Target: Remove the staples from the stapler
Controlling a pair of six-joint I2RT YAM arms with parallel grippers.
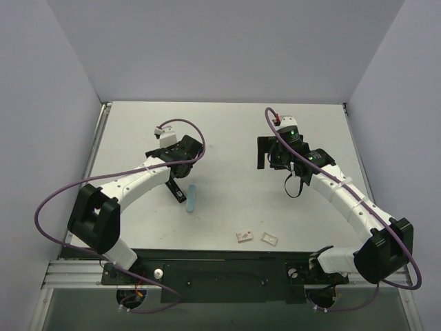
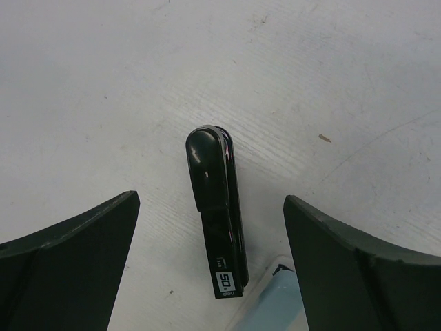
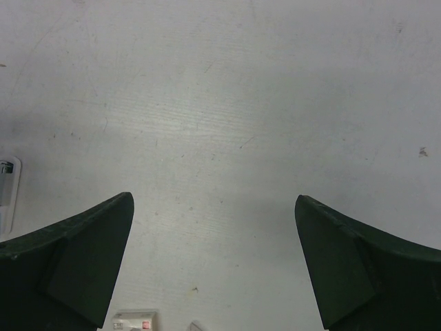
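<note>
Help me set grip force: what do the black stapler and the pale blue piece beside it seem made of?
Black stapler: glossy moulded plastic by the look, with soft highlights on its rounded end; metal inside cannot be seen. Pale blue piece: smooth, matte, probably plastic; too little shows to be sure.

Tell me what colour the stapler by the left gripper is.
The stapler is glossy black; the left wrist view shows it best.
</note>
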